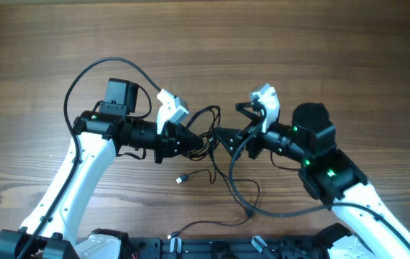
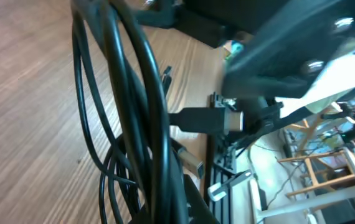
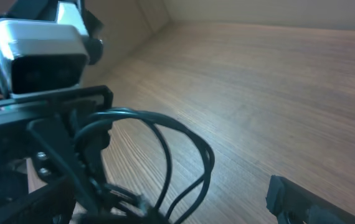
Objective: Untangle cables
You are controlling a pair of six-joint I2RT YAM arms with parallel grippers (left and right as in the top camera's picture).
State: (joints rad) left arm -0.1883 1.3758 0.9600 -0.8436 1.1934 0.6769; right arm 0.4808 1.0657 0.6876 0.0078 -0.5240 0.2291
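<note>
From overhead, the thin black flexible cables (image 1: 206, 133) lie bunched directly ahead of the left gripper (image 1: 193, 142). Its jaws are pinched together on the knot. Loose strands trail back from its tips toward the robot's base, one ending in a small metal-tipped plug (image 1: 180, 178) on the brown wood-grain table (image 1: 349, 50). The right gripper (image 1: 230, 124) faces it from the other side with jaws spread wide and nothing between them. The knot sits just in front of its tips, so this free arm is the one placed to take a strand. In the left wrist view, the cables (image 2: 146, 112) hang as several loops close in front of the lens, running roughly top to bottom. A black plug (image 2: 205, 119) points sideways beyond them, towards the right arm. In the right wrist view, the loops (image 3: 134, 113) bulge out from the left gripper below its white boxy camera housing (image 3: 37, 56). They lie ahead of and between the two dark fingers (image 3: 289, 193) that show. The strands run across the right gripper's line of approach, so I judge it must reach forward to straddle one.
</note>
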